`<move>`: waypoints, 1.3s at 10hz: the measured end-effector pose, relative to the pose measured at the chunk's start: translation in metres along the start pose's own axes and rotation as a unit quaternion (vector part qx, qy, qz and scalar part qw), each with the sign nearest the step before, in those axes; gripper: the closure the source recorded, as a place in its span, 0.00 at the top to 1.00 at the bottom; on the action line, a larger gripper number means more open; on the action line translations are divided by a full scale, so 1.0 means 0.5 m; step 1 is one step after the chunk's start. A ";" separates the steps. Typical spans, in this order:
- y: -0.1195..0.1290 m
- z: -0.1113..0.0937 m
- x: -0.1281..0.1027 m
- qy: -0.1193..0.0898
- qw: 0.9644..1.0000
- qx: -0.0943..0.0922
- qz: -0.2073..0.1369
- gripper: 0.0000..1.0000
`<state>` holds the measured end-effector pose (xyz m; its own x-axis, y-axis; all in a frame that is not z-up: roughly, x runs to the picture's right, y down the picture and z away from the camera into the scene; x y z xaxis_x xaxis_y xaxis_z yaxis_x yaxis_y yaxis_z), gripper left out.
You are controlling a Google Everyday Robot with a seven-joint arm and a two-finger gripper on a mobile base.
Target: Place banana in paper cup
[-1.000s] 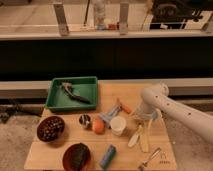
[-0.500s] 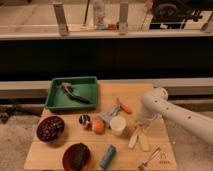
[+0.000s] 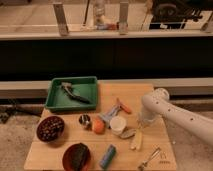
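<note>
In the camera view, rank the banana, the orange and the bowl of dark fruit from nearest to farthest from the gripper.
The gripper is on the right side of the view.
1. banana, just below it.
2. orange, to its left, beyond the paper cup.
3. bowl of dark fruit, at the far left.

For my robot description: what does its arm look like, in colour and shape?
The arm is white, a smooth round tube with a rounded joint and small dark dots along it. The gripper, at its lower end right of the paper cup, seems pale too.
</note>
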<state>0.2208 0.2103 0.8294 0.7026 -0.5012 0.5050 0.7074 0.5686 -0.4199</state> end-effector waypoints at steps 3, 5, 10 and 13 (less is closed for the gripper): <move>0.003 -0.019 0.012 0.007 1.000 0.013 0.013 0.09; 0.004 -0.029 0.018 0.010 1.000 0.019 0.016 0.09; 0.006 -0.072 0.031 0.020 0.999 0.032 0.015 0.09; 0.003 -0.142 0.037 0.027 0.998 0.048 0.013 0.09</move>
<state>0.2405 0.1557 0.7844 0.7261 -0.5178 0.4525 0.6796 0.6405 -0.3576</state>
